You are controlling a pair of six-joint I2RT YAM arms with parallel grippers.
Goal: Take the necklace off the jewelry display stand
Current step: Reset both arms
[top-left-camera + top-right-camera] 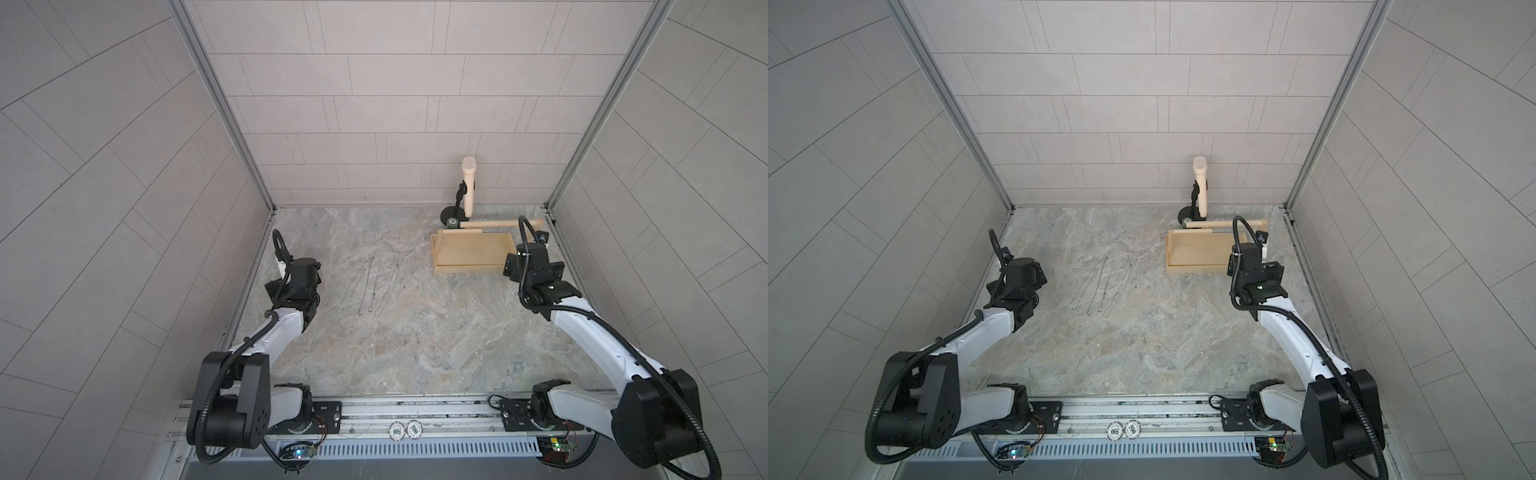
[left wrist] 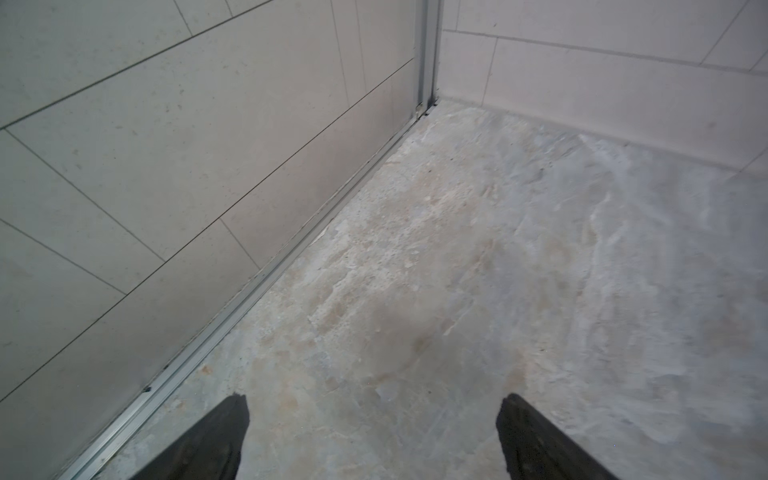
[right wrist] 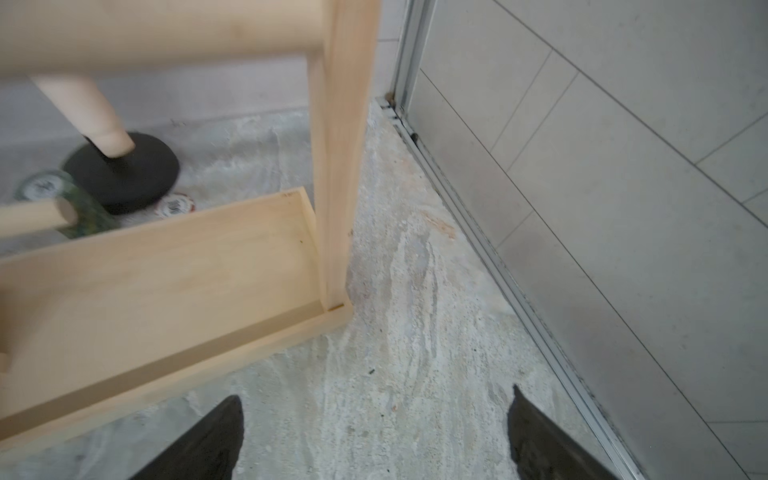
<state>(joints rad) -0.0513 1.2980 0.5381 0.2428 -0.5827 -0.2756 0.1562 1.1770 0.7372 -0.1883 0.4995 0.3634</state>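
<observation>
Far right of the grey marbled tabletop (image 1: 415,345): pale wooden jewelry display stand (image 1: 469,253), with a flat tray base, an upright end frame and a long round dowel bar (image 1: 490,223). No chain shows on the bar in any view.
Necklace position: thin silver necklace chains (image 1: 375,291) lie flat on the tabletop, well apart from the stand and over toward the left arm. There are several strands; the exact count is unclear.
Long axis: the strands run near-to-far, slightly fanned, with small beads at the ends nearest the robot.
Left end effector (image 2: 374,415): fingers spread wide and empty, over bare tabletop beside the tiled side wall (image 2: 166,166). The chains lie just to its right.
Right end effector (image 3: 376,415): fingers apart and empty, just beside the stand's upright end frame.
Nearer arm: the left is nearer the chains, the right nearer the stand.
Behind the stand: black round-based stand with a cream microphone (image 1: 468,183).
Judgement: the removal looks finished, and nothing seems left to lift off the bar.
</observation>
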